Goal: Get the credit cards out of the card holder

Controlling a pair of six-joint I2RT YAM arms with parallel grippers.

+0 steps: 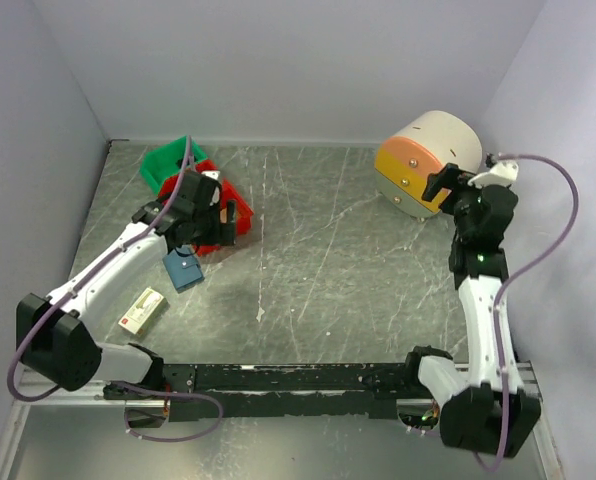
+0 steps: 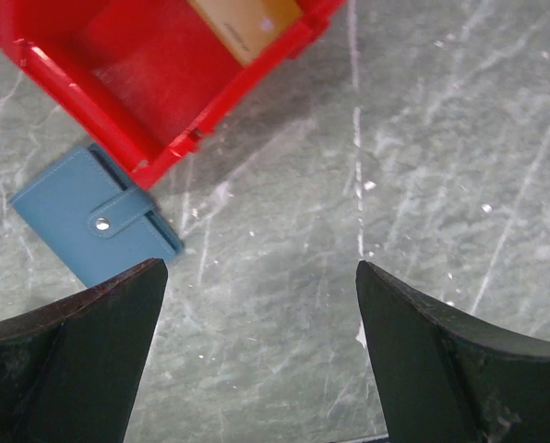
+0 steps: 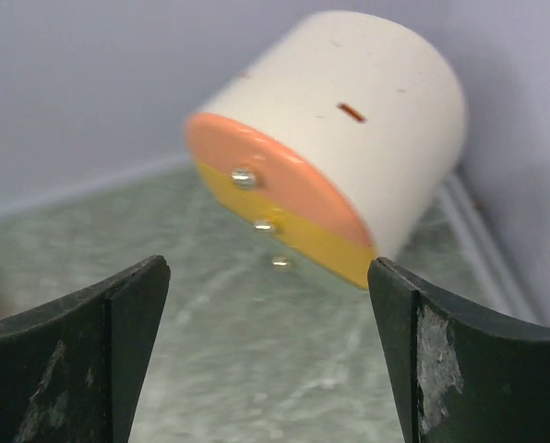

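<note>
The card holder (image 1: 183, 270) is a small slate-blue wallet lying flat on the table, folded shut with its pale snap fastened. It lies against the near corner of the red bin (image 1: 221, 215). In the left wrist view the card holder (image 2: 95, 217) is beyond my left fingertip, off to the side of the jaws. My left gripper (image 1: 203, 222) (image 2: 260, 268) hovers open over bare table beside it, holding nothing. The credit cards are hidden. My right gripper (image 1: 450, 185) (image 3: 268, 263) is open and empty at the far right.
A green bin (image 1: 170, 162) stands behind the red bin (image 2: 155, 83), which holds a tan flat piece (image 2: 247, 23). A cream-and-red small box (image 1: 143, 310) lies nearer the left arm's base. A cream cylinder with an orange-yellow face (image 1: 428, 160) (image 3: 349, 120) lies in front of the right gripper.
</note>
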